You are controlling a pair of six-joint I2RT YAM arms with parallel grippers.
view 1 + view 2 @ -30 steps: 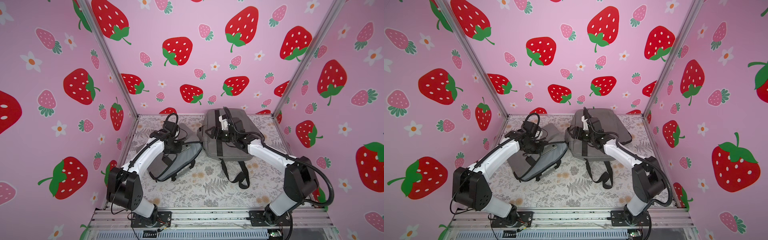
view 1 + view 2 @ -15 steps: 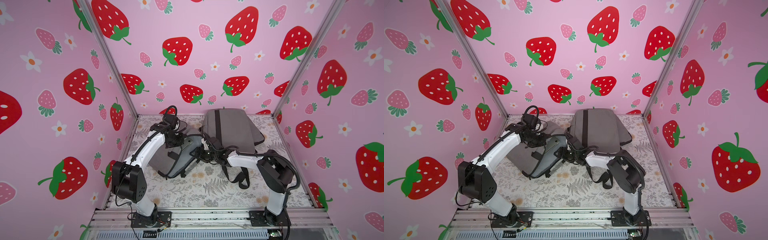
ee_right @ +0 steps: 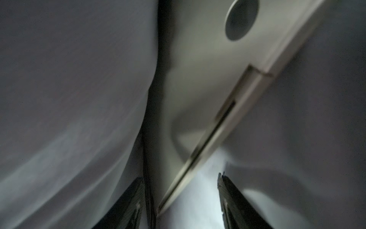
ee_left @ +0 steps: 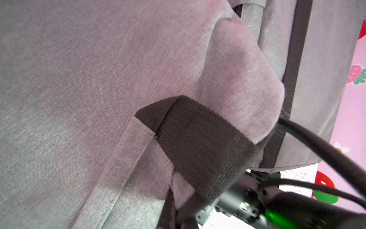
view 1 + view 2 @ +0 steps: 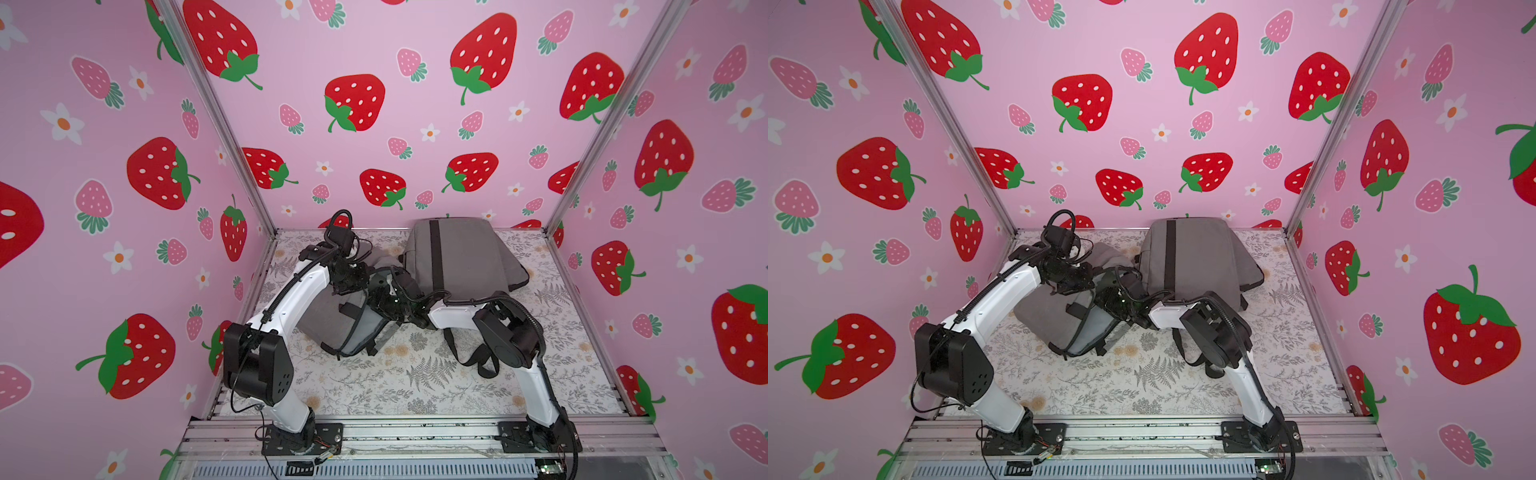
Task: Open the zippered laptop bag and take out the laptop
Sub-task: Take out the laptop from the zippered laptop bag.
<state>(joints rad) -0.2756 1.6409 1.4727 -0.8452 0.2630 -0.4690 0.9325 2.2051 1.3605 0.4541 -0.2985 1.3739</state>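
Note:
The grey laptop bag (image 5: 332, 324) (image 5: 1050, 320) lies left of centre on the table, its mouth tilted up and open. My left gripper (image 5: 353, 286) (image 5: 1075, 286) is shut on the bag's upper edge and holds it raised. The left wrist view shows grey fabric (image 4: 99, 79) and a black webbing strap (image 4: 198, 142). My right gripper (image 5: 380, 299) (image 5: 1113, 299) reaches into the bag's mouth. In the right wrist view its fingers (image 3: 179, 176) stand open inside the pale lining. The silver laptop (image 3: 198, 89) has its thin edge running between them.
A second, larger grey backpack (image 5: 461, 257) (image 5: 1196, 257) lies at the back right, its black straps (image 5: 478, 357) trailing under my right arm. Pink strawberry walls close in three sides. The floral table surface (image 5: 415, 386) stretches toward the front rail.
My right arm has swung from the back backpack over to the left bag and gone into its mouth, its jaws narrowing. My left gripper has lifted the bag's edge higher.

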